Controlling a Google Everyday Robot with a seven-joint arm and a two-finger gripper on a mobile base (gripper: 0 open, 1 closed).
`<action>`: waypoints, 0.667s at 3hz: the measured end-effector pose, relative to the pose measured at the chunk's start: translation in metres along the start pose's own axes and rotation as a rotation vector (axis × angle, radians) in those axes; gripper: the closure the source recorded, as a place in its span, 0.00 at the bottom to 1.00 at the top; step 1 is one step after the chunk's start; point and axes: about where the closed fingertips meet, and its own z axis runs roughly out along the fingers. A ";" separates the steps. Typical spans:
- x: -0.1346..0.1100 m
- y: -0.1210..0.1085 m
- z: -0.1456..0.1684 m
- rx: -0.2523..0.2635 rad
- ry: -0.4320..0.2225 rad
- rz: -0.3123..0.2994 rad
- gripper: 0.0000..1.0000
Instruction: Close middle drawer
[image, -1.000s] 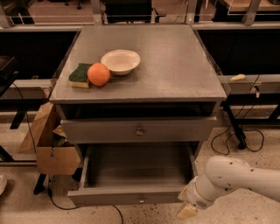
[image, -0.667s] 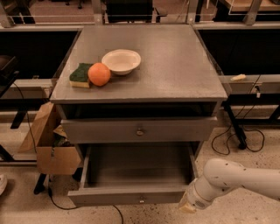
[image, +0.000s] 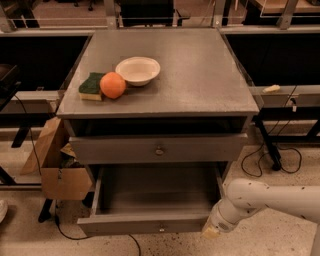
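Observation:
The grey cabinet (image: 165, 95) has a drawer with a small round knob (image: 159, 150) near its top, almost pushed in. Below it the middle drawer (image: 150, 224) is pulled far out; it is wide, shallow and empty inside, with a small knob on its flat front. My gripper (image: 212, 231) is low at the drawer's front right corner, at or touching the end of the drawer front. My white arm (image: 270, 197) reaches in from the right. The lowest drawer is hidden.
On the cabinet top are a white bowl (image: 138, 70), an orange (image: 112, 85) and a green-and-yellow sponge (image: 91, 87). A cardboard box (image: 60, 165) stands to the cabinet's left. Cables (image: 265, 155) lie on the floor to the right.
My gripper has crept down and left toward the open drawer's front right corner. The drawer has not visibly moved.

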 end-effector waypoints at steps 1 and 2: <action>0.001 0.002 -0.001 0.000 0.000 0.000 0.67; -0.004 -0.002 -0.005 0.024 -0.001 -0.001 0.43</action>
